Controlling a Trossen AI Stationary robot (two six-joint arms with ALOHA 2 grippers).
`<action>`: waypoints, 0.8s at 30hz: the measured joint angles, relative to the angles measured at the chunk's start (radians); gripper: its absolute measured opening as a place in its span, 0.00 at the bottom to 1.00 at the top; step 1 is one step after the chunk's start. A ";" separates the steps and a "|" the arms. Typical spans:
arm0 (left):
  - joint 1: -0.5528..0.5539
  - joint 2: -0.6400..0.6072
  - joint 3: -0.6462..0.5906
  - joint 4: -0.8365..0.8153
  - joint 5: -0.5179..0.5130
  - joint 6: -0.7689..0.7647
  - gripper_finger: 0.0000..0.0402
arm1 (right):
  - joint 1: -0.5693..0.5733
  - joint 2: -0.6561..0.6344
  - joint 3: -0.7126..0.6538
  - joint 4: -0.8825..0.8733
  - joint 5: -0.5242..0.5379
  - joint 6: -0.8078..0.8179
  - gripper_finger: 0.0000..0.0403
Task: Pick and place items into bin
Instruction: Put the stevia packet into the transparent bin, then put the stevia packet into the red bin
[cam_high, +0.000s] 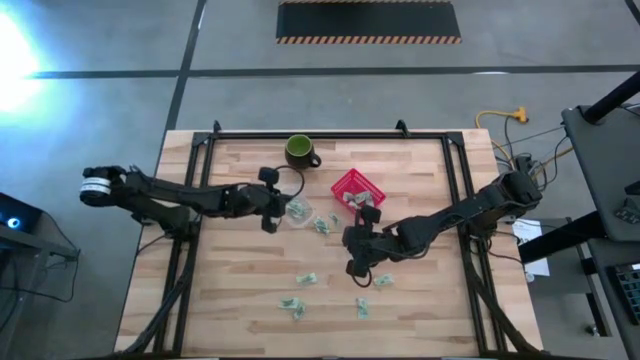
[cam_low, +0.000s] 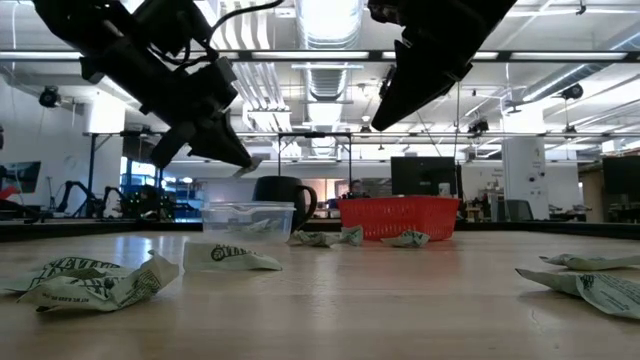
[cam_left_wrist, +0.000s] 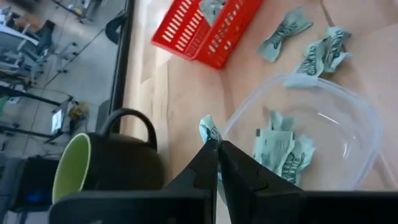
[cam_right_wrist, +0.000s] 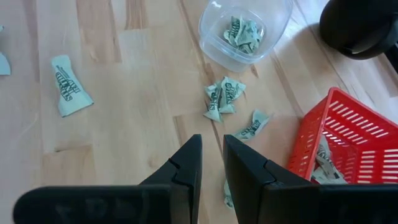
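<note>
My left gripper (cam_left_wrist: 217, 148) is shut on a small pale green-and-white wrapper piece (cam_left_wrist: 208, 129), just above the rim of a clear plastic tub (cam_left_wrist: 323, 124) that has several pieces in it; it also shows in the high view (cam_high: 272, 212) and the low view (cam_low: 238, 160). My right gripper (cam_right_wrist: 211, 152) hangs above the table's middle (cam_high: 352, 262), its fingers a narrow gap apart and empty. Several more pieces lie flat on the table (cam_high: 305, 279) (cam_right_wrist: 69, 86) (cam_right_wrist: 222, 96). A red basket (cam_high: 358, 190) holds a few pieces. My left gripper pinches the wrapper piece between its two fingertips; only the piece's end (cam_left_wrist: 207, 124) sticks out past them. The piece is lifted clear of the table, beside the tub's rim on the mug's side. Which part of the piece the fingers have is hidden by the fingers.
A dark green mug (cam_high: 300, 152) stands at the table's far side, close to my left gripper (cam_left_wrist: 106, 168). The red basket stands right of the tub. Loose pieces lie near the front (cam_high: 293, 305) (cam_high: 362, 308).
</note>
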 joint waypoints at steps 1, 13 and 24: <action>0.004 0.003 -0.002 0.009 0.013 0.000 0.00 | 0.000 0.000 0.000 0.000 0.000 0.000 0.14; 0.025 0.106 -0.049 0.173 0.038 0.072 0.00 | 0.000 0.000 0.000 -0.002 0.000 -0.004 0.14; 0.026 0.116 -0.048 0.181 0.008 0.079 0.19 | 0.000 0.000 -0.002 -0.002 0.000 -0.004 0.14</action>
